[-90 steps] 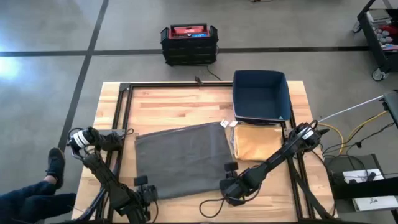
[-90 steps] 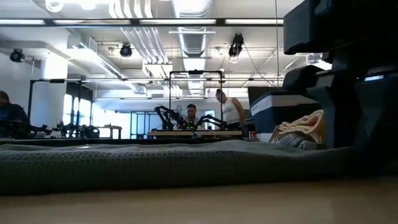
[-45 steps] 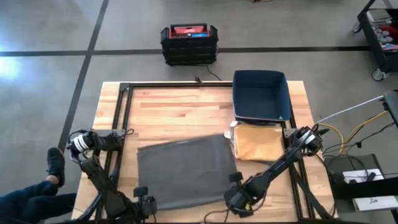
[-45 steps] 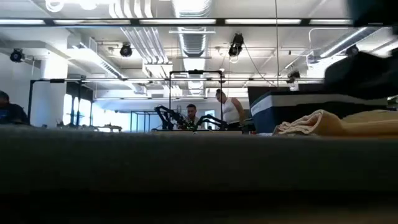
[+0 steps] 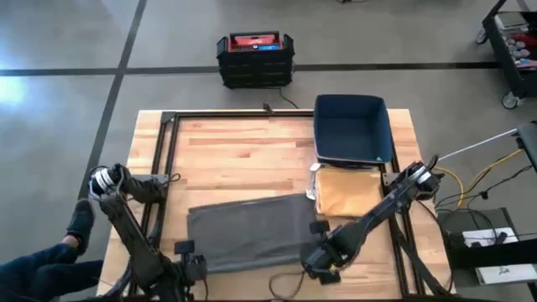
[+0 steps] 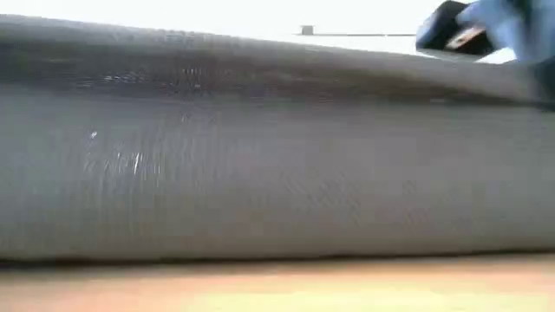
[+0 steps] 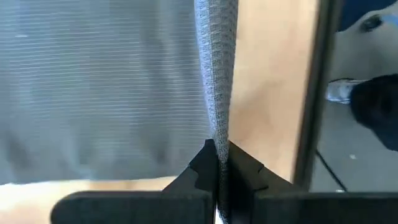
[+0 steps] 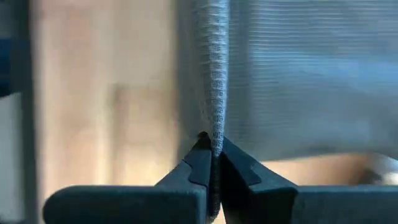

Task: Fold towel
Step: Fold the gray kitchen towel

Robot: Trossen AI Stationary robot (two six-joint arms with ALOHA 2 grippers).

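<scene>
The table (image 5: 243, 143) is pale wood inside a dark frame; a blue bin (image 5: 352, 130) stands at its far right corner, with a tan cloth (image 5: 348, 193) just in front of it. The grey towel (image 5: 252, 235) lies spread across the near half of the table, its right edge just beside the tan cloth; in the low view its raised near edge fills almost the whole frame. The left gripper (image 7: 216, 163) is closed tight on the towel's near left corner, the hem pinched between its fingers; the right gripper (image 8: 211, 152) is clamped likewise on the near right corner. The step in hand looks like the first fold; next, both arms would need to carry the near edge up and over, level together, to meet the far edge.
</scene>
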